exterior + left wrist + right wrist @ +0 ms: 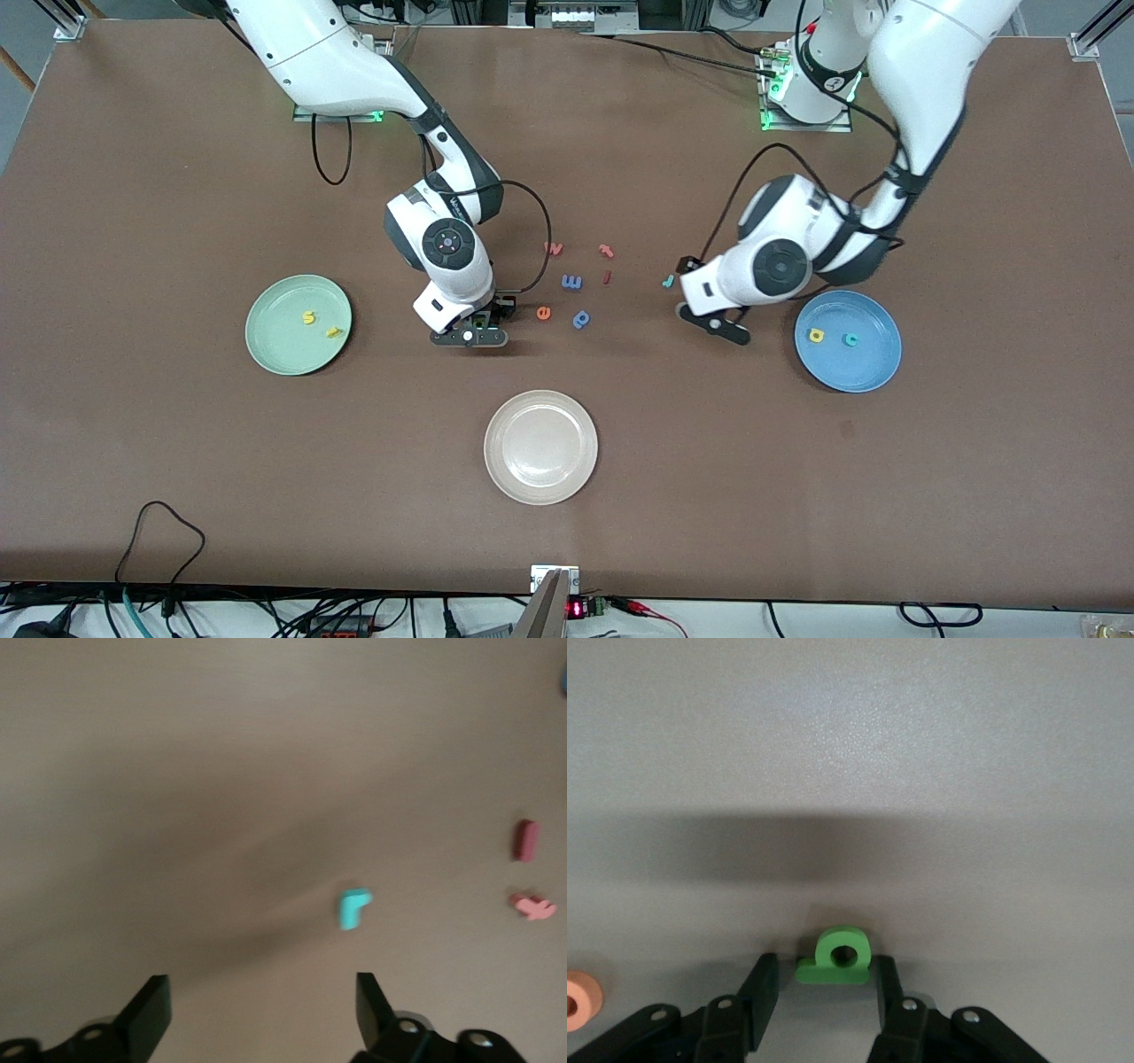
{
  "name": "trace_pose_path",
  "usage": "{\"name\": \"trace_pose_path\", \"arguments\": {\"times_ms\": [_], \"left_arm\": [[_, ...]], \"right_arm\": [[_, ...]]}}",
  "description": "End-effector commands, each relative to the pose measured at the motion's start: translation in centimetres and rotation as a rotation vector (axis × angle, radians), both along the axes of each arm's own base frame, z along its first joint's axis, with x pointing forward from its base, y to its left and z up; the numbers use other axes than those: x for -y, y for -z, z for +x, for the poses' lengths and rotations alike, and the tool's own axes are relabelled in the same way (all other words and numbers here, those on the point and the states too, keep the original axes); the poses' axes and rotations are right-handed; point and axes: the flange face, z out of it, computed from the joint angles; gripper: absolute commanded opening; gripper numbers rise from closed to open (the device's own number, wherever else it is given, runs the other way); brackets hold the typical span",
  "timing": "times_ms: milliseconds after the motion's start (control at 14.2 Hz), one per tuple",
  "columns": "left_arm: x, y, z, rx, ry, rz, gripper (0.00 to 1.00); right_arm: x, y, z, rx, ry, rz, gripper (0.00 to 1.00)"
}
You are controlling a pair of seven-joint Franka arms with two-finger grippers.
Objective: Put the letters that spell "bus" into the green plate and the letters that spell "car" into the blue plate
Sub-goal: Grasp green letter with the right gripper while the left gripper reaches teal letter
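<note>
A: Which letters does the round pale mint-green plate [299, 354] hold?

B: A yellow foam "s" [308, 317] and a yellow foam "u" [333, 332]. The dark green foam "b" [842, 957] lies on the table, between that plate and the loose letters.

A: And the right gripper [824, 988]?

B: It is down at the table with its fingers [764, 985] apart, one on each side of the "b". The stem runs crosswise from finger toward finger, and the bowl points away from the palm. Closing should pinch the letter along its stem (I judge that a fair hold).

A: What about the left gripper [261, 992]?

B: Its fingers stand wide apart and hold nothing. The small light blue foam "r" [354, 908] lies ahead of them, just beside the gripper toward the right arm's end of the table. The stem runs roughly along the reach, and the hook is turned toward the pink foam letters [533, 906]. This arm is plainly the nearer to it.

A: And the round bright blue plate [850, 383]?

B: It holds the yellow foam "a" [815, 335] and the teal foam "c" [850, 338], so only the "r" is wanting.
</note>
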Motion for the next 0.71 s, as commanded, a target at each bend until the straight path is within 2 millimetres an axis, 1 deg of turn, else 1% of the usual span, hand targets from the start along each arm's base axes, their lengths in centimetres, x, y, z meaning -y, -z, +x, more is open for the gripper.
{"name": "trace_pose_path", "arguments": {"times_ms": [0, 71, 141, 283, 353, 424, 494, 565, 636], "left_arm": [[2.7, 1.4, -1.6, 0.008, -0.021, 0.028, 0.85], [3.4, 1.6, -1.9, 0.018, -0.027, 0.024, 0.83], [3.2, 2.5, -2.1, 0.013, -0.033, 0.018, 0.83], [3.2, 3.7, -2.6, 0.016, -0.036, 0.005, 0.79], [3.3, 3.8, -2.7, 0.019, -0.037, 0.002, 0.76], [3.3, 4.0, -2.6, 0.019, -0.039, 0.001, 0.69], [3.2, 4.0, -2.5, 0.021, -0.043, 0.001, 0.62], [3.2, 4.1, -2.5, 0.022, -0.041, 0.002, 0.62], [3.0, 4.4, -2.5, 0.025, -0.033, 0.009, 0.61]], "right_arm": [[0.1, 0.9, -0.5, -0.018, -0.002, -0.016, 0.41], [0.1, 1.0, -0.5, -0.020, -0.002, -0.017, 0.38], [0.1, 1.0, -0.5, -0.020, -0.001, -0.016, 0.33], [0.2, 1.0, -0.5, -0.020, 0.001, -0.016, 0.22], [0.2, 1.0, -0.5, -0.020, -0.002, -0.016, 0.20], [0.3, 0.8, -0.4, -0.018, -0.005, -0.014, 0.16], [0.6, 0.0, 0.1, -0.009, -0.022, -0.009, 0.14], [1.3, -1.7, 0.9, 0.000, -0.040, -0.008, 0.11], [3.3, -3.2, 2.0, -0.019, -0.056, -0.022, 0.11]]}}
